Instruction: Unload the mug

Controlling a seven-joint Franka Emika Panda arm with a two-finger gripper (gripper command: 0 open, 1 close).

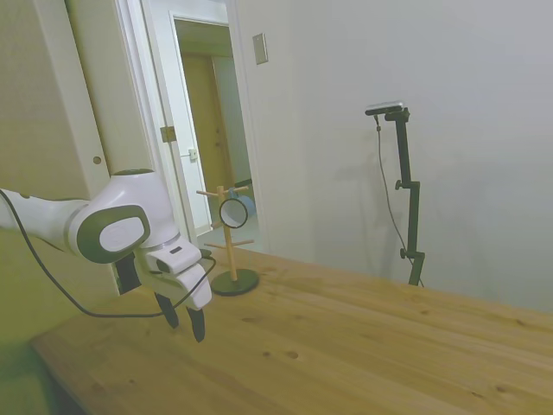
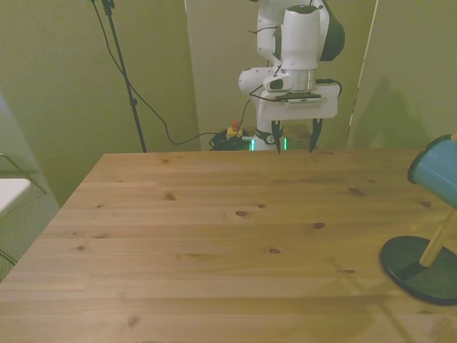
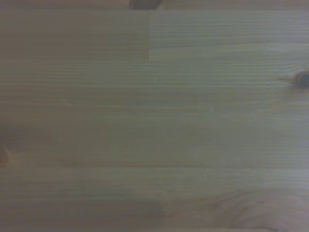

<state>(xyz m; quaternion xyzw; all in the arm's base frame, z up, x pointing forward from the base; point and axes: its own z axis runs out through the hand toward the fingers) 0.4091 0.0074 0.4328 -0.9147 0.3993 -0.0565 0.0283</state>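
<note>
Overhead, gripper (image 2: 294, 146) wide open, empty, above knotty pine table (image 2: 214, 236); mug (image 1: 233, 212) on peg stand (image 1: 232, 251) near doorway (image 1: 212, 130)

Bare desk (image 2: 214, 236) stretches between the claw (image 2: 293, 145) and the peg stand (image 1: 232, 245). The stand itself, at the front view's right edge, with its outstretched pegs and hung mug (image 2: 433, 171), is the sole obstacle.

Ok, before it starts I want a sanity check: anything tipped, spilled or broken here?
Nothing stands out. The mug hangs on the peg stand, which stands upright on the table, and the open gripper is well clear.
</note>
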